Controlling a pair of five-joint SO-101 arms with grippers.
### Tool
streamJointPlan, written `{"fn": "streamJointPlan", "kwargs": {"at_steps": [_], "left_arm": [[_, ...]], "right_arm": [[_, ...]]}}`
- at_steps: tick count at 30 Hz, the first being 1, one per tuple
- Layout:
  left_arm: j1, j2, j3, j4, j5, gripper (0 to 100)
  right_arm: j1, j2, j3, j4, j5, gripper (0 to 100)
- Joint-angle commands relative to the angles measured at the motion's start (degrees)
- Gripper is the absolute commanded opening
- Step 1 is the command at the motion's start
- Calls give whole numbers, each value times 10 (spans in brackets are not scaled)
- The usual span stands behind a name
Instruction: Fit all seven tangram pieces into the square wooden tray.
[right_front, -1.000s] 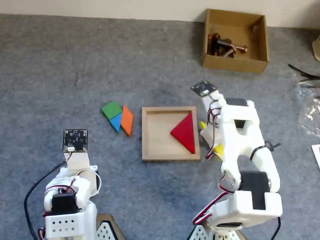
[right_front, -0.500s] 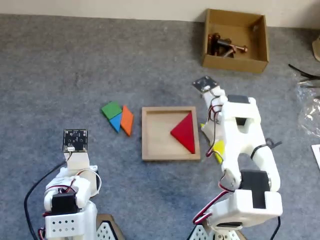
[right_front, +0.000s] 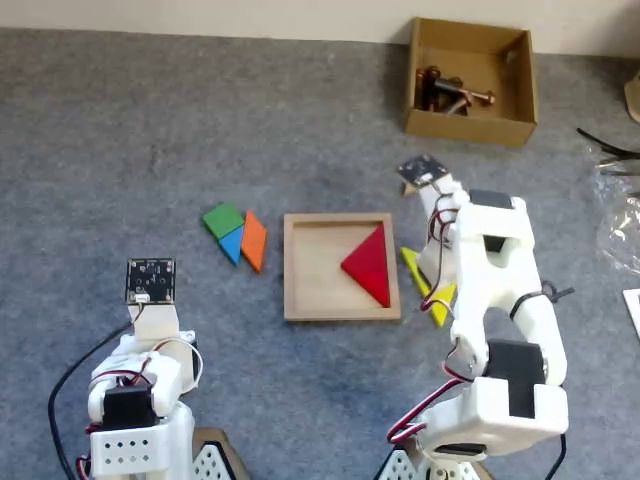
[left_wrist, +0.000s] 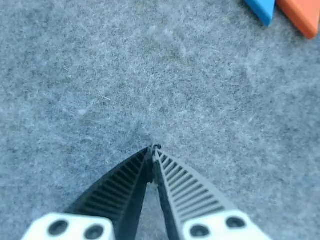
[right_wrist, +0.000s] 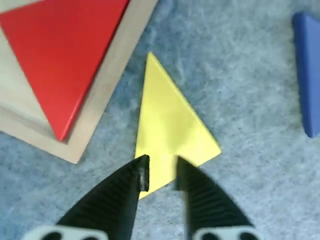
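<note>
Yellow triangle just beside tray; right gripper, w/ jaws narrowly apart over its edge, may skid it; left gripper pressed together.

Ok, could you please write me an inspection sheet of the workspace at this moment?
Surface: grey carpet.
Job's things: red triangle inside wooden tray; green piece, blue piece, orange piece on carpet beside it; yellow triangle outside, opposite side.
Clutter: cardboard box holding metal parts; plastic bag.
Grippers: left gripper, fingers shut, over bare carpet; right gripper, fingers open, over yellow triangle.
Cables: black cable by left arm's base.
Surroundings: pale strip along carpet's far edge.
</note>
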Motion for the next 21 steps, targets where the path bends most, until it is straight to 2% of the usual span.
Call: {"fn": "streamJointPlan", "kwargs": {"at_steps": [1, 6, 10, 13, 17, 21], "left_arm": [[-5, 4, 12, 4, 1, 5], [-5, 4, 12, 4, 1, 5], [-5, 4, 12, 4, 1, 5], [-5, 4, 12, 4, 1, 5], [-5, 4, 12, 4, 1, 5], [-5, 4, 12, 4, 1, 5]], "right_arm": [[3, -13, -32, 9, 7, 202], [-5, -15, -34, 35, 13, 272], [-38, -13, -33, 78, 78, 292], [-51, -12, -31, 93, 96, 292], [-58, -11, -28, 46, 92, 297], [-51, -15, 4, 6, 95, 368]]}}
